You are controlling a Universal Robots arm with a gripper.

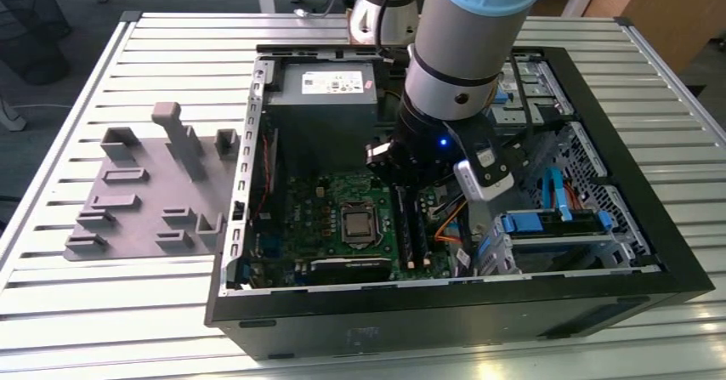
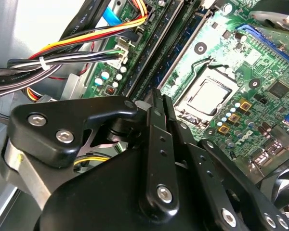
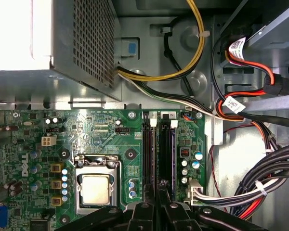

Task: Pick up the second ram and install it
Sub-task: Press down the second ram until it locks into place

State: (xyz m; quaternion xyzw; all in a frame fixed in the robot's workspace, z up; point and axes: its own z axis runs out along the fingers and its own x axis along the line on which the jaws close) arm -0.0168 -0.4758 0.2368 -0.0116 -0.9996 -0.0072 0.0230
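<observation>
Gripper (image 1: 399,169) tip was hidden in exterior view behind arm (image 1: 463,57) and wrist body; jaw spacing could not be told. In first wrist view, gripper (image 3: 158,211) was cut off by picture edge, and near ends of memory slots (image 3: 160,154) were covered by it. In second wrist view, gripper linkage (image 2: 154,159) blocked slot area beneath. Whether second ram sat between jaws or in slot could not be told. Bench (image 1: 170,48) edges were cut off in exterior view.
</observation>
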